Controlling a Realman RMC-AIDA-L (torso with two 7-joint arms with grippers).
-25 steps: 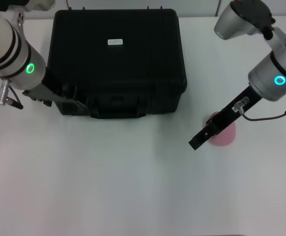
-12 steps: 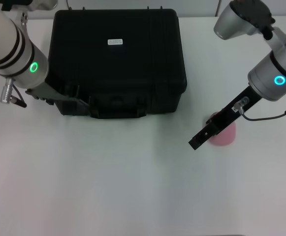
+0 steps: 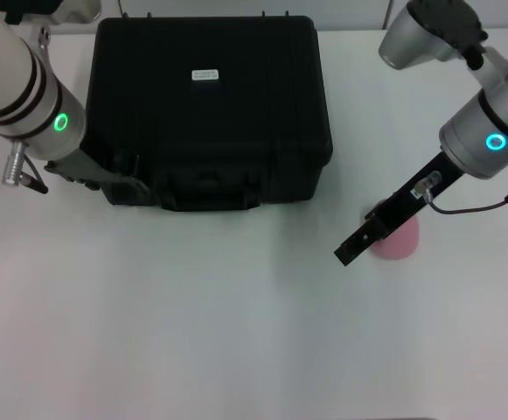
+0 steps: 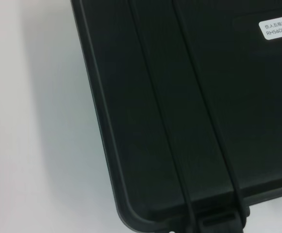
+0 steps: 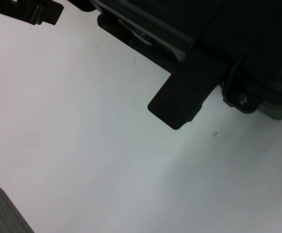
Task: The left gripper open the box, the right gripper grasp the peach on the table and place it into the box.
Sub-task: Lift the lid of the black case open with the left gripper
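Observation:
The black box (image 3: 210, 105) sits closed at the back of the white table (image 3: 192, 324), a small white label (image 3: 205, 75) on its lid. My left gripper (image 3: 124, 175) is down at the box's front left corner, dark against the case wall. The left wrist view shows the box (image 4: 204, 121) lid, its ribbed edge and some of the white table. The pale pink peach (image 3: 402, 241) lies on the table to the right of the box. My right gripper (image 3: 351, 249) hangs slanted over the peach and covers part of it. In the right wrist view the left gripper (image 5: 182, 97) reaches toward the box (image 5: 247, 43) front.
The table stretches white and bare in front of the box and the peach. The box's front carries a handle and latches (image 3: 205, 188). A grey patch (image 5: 2, 213), likely the table's edge, shows in a corner of the right wrist view.
My left arm has shifted a little to the right, closer against the box's front left corner. The right arm and the peach have not moved.

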